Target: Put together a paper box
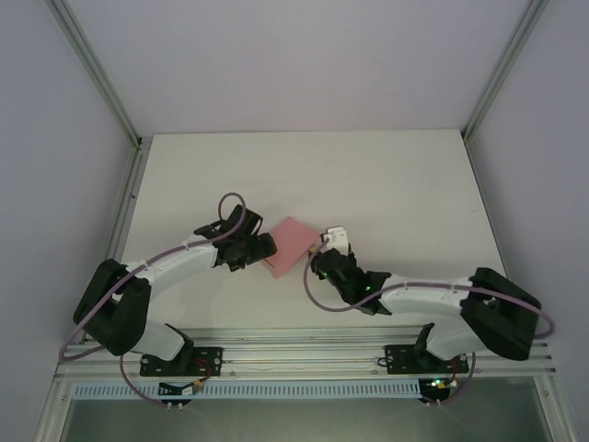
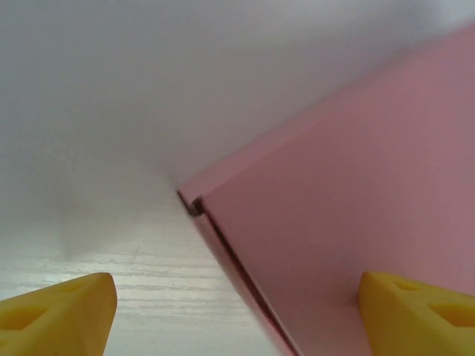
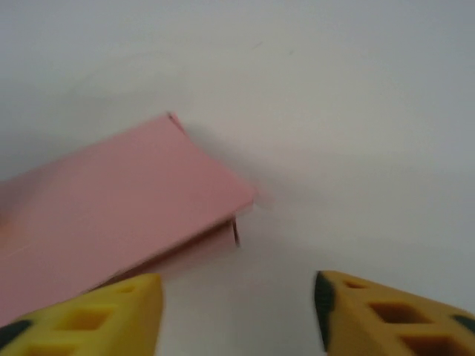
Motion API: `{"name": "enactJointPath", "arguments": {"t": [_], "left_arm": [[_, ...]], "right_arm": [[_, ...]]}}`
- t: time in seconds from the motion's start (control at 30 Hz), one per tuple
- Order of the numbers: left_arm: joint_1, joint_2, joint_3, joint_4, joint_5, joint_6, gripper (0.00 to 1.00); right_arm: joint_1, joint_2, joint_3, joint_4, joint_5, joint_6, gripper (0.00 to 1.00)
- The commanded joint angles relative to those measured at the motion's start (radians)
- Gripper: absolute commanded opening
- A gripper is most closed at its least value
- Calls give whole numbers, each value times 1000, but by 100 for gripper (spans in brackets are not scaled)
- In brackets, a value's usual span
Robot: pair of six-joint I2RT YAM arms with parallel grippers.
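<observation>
The pink paper box (image 1: 291,243) stands on the white table (image 1: 386,184) with its side walls up and its lid nearly closed, between the two arms. My left gripper (image 1: 267,249) is at its left side, open; in the left wrist view a corner of the paper box (image 2: 356,215) reaches between the yellow fingertips (image 2: 63,308), the right one against the pink surface. My right gripper (image 1: 322,260) sits at the box's right edge, open. In the right wrist view the paper box (image 3: 119,200) shows a raised top layer with a gap beneath, just past my left yellow fingertip (image 3: 96,315).
Aluminium frame posts (image 1: 124,120) and pale walls bound the table left, right and behind. A metal rail (image 1: 304,364) carrying the arm bases runs along the near edge. Bare table surface stretches behind the box.
</observation>
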Motion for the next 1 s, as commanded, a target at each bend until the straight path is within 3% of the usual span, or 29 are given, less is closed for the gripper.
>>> {"name": "enactJointPath", "arguments": {"t": [0.0,0.13,0.3,0.4,0.47,0.57,0.83,0.97], "left_arm": [[-3,34,-41,6,14,14,80],[-4,60,-45,22,25,31,76],[-5,90,-43,30,30,60,75],[-5,99,-32,35,34,83,75],[-5,87,-31,51,32,85,75],[-4,60,-25,77,32,85,79],[5,-52,-20,77,-1,59,94],[13,-124,-68,74,9,21,100]], "right_arm": [[10,-94,-30,-218,-154,57,75],[9,-207,-62,-276,-230,27,98],[-32,-263,-38,-210,-219,-78,100],[-142,-222,52,-254,-363,-90,100],[-279,-155,149,-349,-574,-85,100],[-414,-6,302,-453,-749,-116,100],[-475,442,745,-675,-889,-318,100],[-521,612,892,-704,-994,-388,100]]}}
